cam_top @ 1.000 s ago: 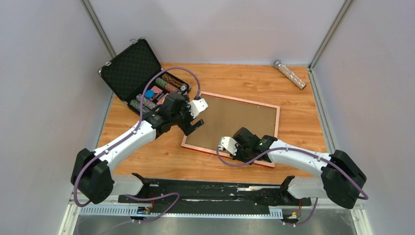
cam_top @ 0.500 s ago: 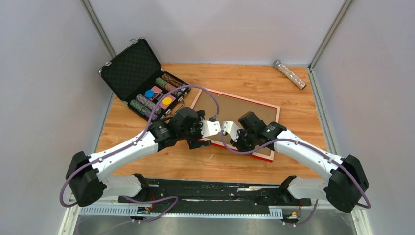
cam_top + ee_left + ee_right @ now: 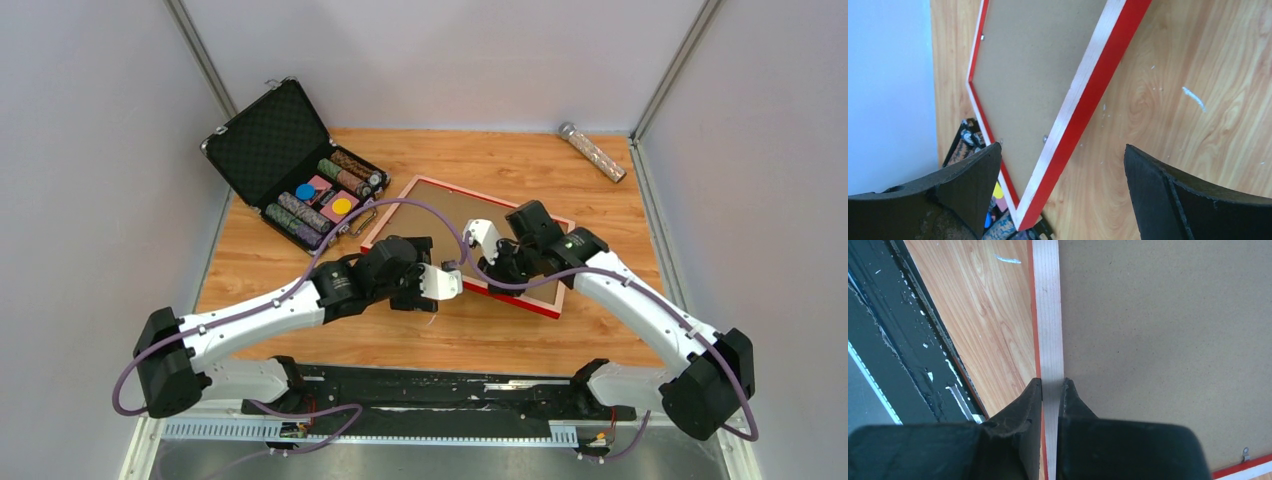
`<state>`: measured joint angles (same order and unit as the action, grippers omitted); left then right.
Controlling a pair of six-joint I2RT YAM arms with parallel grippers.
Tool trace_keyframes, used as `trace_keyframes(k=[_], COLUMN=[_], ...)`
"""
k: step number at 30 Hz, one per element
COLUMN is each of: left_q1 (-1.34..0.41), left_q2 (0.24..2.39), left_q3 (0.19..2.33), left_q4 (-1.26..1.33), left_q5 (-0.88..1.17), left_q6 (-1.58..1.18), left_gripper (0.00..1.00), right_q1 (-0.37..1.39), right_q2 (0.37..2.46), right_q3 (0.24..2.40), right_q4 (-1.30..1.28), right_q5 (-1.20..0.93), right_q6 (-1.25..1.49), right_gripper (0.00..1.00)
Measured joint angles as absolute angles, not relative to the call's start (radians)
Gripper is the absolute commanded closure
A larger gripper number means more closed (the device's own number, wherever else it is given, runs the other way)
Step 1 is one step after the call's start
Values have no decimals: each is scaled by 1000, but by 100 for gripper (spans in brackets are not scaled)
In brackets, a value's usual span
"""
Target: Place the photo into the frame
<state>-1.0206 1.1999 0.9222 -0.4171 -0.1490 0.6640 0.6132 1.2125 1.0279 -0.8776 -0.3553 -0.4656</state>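
The frame [image 3: 521,299] lies back side up, its brown backing board [image 3: 450,212] showing inside a red edge. It is tilted, with the near edge raised off the wooden table. My right gripper [image 3: 484,264] is shut on the near rail [image 3: 1048,315], one finger on each side. My left gripper [image 3: 447,279] is open and empty, high over the table just in front of the frame's near left corner [image 3: 1020,220]. Its fingers [image 3: 973,175] straddle that corner without touching it. The photo is not in view.
An open black foam-lined case [image 3: 270,140] with chip rolls [image 3: 320,200] stands at the back left, close to the frame's left corner. A glittery tube [image 3: 592,152] lies at the back right. Grey walls close both sides. A black rail [image 3: 430,385] runs along the front.
My right gripper has carried the frame's near edge up and away from the front, tilting the frame. My left gripper left the frame's left edge and swung round in front of it.
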Motion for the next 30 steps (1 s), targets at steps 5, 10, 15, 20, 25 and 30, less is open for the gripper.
trace_keyframes(k=[5,10,15,20,25,30], left_q1=[-1021,-1021,-1021,-1021,-1022,-1022], left_q2=[1190,1203,1264,1304,1334,1365], left_q3=[873,857,863,888,925,953], left_q4=[-368,-336,-297,-286,-270,-270], left_q5=[-195,-221,-230,-231,-230,-229], left_q6=[731,786,836,873,890,907], left_gripper=[0,2,7,12,24,35], right_q1=[590,539,511,507,507,503], right_q2=[1213,1213,1213,1217,1218,1218], right_q3=[1037,1081,1100,1123,1144,1147], right_q4=[-901,-936,-948,-970,-989,-999], right_q5=[-382,-434,-467,-480,-485,-487], right_q6=[-473,-481,-481,-480,-480,-480], right_gripper=[100,100,100,100,100,100])
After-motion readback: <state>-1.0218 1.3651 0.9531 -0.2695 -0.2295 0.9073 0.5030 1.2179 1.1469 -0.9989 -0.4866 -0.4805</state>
